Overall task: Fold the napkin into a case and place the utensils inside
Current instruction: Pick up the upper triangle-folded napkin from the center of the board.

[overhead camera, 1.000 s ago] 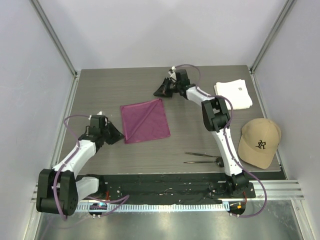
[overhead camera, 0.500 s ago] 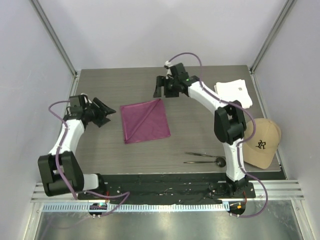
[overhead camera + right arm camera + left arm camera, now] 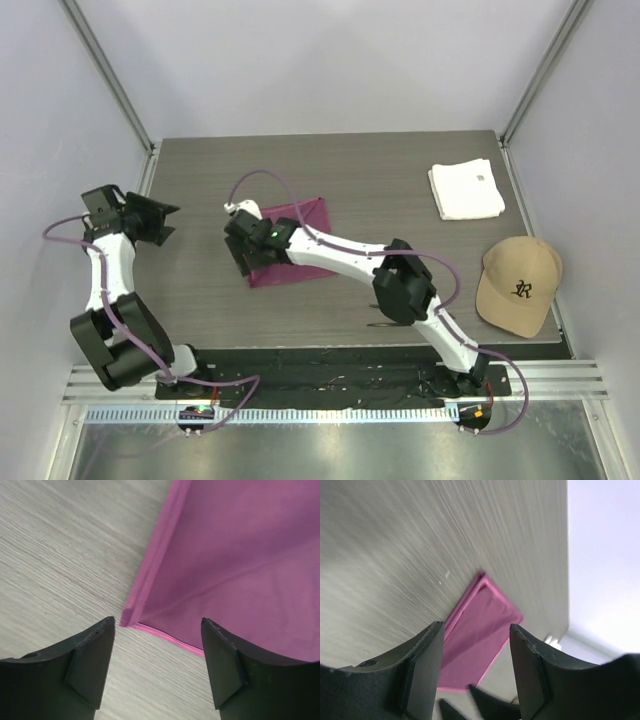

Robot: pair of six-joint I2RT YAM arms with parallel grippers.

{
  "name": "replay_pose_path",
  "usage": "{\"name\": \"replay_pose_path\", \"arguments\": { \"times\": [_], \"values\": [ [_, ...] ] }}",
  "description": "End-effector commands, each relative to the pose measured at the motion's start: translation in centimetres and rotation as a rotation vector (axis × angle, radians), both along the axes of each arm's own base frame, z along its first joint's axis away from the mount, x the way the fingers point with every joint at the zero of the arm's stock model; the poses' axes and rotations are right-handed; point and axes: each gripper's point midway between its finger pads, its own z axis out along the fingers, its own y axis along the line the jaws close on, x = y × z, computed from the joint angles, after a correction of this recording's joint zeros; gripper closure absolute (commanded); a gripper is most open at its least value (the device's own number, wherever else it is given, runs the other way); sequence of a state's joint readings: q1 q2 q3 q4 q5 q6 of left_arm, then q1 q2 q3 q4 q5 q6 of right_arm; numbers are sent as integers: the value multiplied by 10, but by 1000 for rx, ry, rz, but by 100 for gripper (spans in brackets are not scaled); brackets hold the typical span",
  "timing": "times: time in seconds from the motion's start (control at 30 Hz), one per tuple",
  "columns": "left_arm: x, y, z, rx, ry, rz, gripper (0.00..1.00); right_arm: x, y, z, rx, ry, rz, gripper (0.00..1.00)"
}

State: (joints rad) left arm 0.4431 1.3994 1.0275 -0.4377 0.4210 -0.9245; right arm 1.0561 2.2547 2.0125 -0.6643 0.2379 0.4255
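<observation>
1. The left pincer (image 3: pixel 158 220) hangs over the far left edge of the bench (image 3: pixel 400 180), a grey surface with a fine wood grain. Its black, wedge-shaped fingers (image 3: pixel 422 665) stand apart with nothing between them. The napkin (image 3: pixel 312 215) lies well to its right.
2. The napkin is a thin magenta-purple cloth, flat on the bench left of centre. The right arm crosses much of it. Up close its weave looks soft and plain (image 3: pixel 240 555), with a narrow doubled strip running along the left edge.
3. The right pincer (image 3: pixel 157 622) hovers over the napkin's near left corner, which sits between its two spread black fingers (image 3: pixel 90 665). They do not grip the cloth.
4. Near the front, right of centre, a thin dark sliver that may be the utensils (image 3: pixel 371 323) shows at the right arm's elbow. The rest is hidden.
5. A thick white folded cloth (image 3: pixel 467 190) with a small tag lies at the far right.
6. A tan cap (image 3: pixel 520 285) with a dark emblem rests at the right edge.
</observation>
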Motion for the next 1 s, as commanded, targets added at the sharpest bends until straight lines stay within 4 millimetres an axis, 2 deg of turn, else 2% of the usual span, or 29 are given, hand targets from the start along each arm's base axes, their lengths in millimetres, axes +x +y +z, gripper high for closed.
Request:
{"name": "replay_pose_path", "arguments": {
  "times": [0.0, 0.03, 0.07, 0.17, 0.23, 0.37, 0.67, 0.97],
  "values": [
    [-23, 29, 14, 36, 45, 226, 42, 7, 7, 5, -65, -79, -79, 29],
    [-24, 33, 15, 20, 49, 270, 42, 4, 11, -10, -88, -68, -69, 30],
    [-24, 35, 15, 11, 49, 283, 42, 4, 19, -8, -77, -71, -62, 31],
    [-20, 42, 19, 14, 39, 293, 43, 0, 23, -19, -100, -66, -61, 31],
    [-19, 44, 19, 18, 39, 285, 43, -1, 29, -18, -90, -69, -61, 37],
    [-21, 45, 19, 16, 33, 273, 44, -5, 30, -23, -103, -71, -49, 44],
    [-13, 47, 22, -44, -3, 267, 46, -19, 41, -32, -94, -44, -7, 44],
    [-10, 48, 16, -63, 7, 258, 46, -28, 42, -55, -119, -10, 16, 47]
  ]
}}
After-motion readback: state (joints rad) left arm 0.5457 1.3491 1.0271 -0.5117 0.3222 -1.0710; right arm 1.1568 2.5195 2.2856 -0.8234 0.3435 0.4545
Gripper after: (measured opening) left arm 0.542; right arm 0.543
